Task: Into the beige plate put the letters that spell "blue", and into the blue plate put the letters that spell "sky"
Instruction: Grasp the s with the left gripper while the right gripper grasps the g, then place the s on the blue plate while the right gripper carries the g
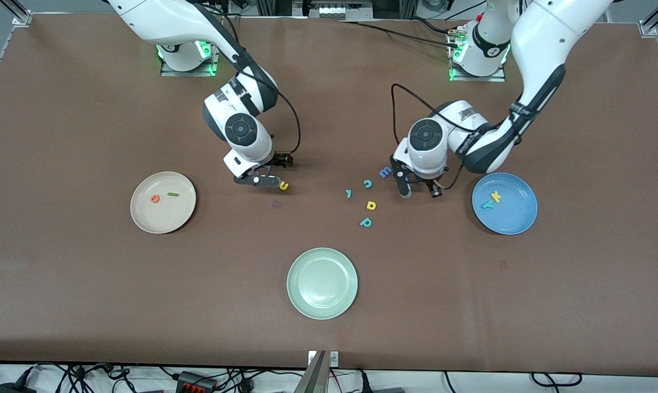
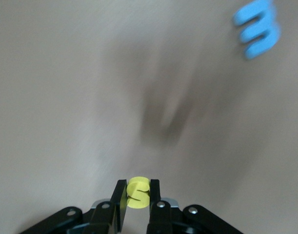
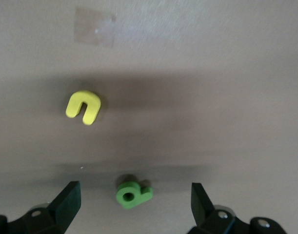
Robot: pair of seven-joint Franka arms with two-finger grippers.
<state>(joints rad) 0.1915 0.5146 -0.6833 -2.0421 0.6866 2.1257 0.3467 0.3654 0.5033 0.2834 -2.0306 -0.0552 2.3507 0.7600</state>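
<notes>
Beige plate holds e and bar; blue plate k and y. Our left gripper pinches yellow s; right gripper spread above green b.

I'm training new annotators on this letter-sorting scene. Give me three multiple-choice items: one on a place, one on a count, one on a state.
1. The orange e lies: A in the beige plate; B in the green plate; C on the table.
2. Letters in the blue plate: A one; B two; C four.
3. The left arm's jaws are: A wide open; B shut on a yellow s; C shut on a blue E.
Key: 1 A, it sits beside the green bar; 2 B, yellow k and teal y; 3 B, the s is pinched between them.
</notes>
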